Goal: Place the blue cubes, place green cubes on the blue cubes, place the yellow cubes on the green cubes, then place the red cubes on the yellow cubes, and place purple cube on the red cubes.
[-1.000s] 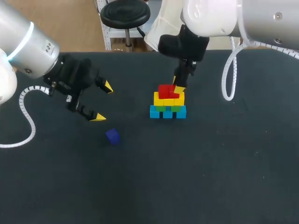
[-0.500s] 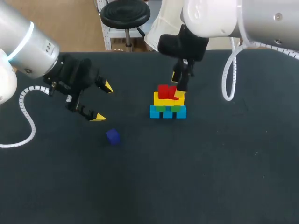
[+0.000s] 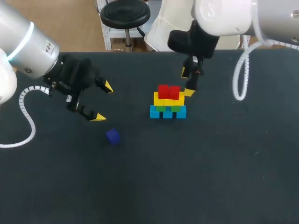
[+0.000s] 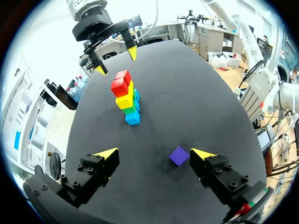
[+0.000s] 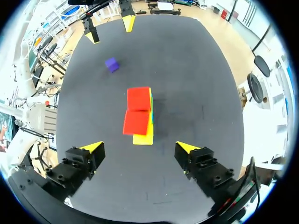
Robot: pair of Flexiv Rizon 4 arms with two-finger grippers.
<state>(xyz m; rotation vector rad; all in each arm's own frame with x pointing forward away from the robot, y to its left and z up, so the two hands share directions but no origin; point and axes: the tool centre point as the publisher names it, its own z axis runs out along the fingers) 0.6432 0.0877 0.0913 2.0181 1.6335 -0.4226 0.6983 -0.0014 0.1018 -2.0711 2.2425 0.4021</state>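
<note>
at the left side of the dark table [image 3: 210, 177], the left hand [image 3: 103, 101] hung over the surface with its two yellow-tipped fingers spread wide. it was released and gripped nothing. in the left wrist view the purple cube [image 4: 179, 156] lay flat on the table in the gap between those fingers, closer to one than to the other and touching neither. in the head view this cube sat alone, near the left hand and on the side toward the camera, well apart from the stack [image 3: 168, 101].

the stack stood near the middle of the table. the blue cubes [image 3: 167, 112] made a row at the bottom, resting on the table. the green cubes [image 3: 162, 108] sat on them, mostly covered, with only narrow strips showing. the yellow cubes [image 3: 163, 100] lay over the green ones, and the red cubes [image 3: 168, 91], two side by side, formed the top layer.

just right of the stack, about level with its top, was the right hand [image 3: 187, 82]. its fingers stood apart, released and empty. in the right wrist view the stack lay ahead of the gap between the fingers, clear of both tips, with the yellow layer showing past the red on the near side.
</note>
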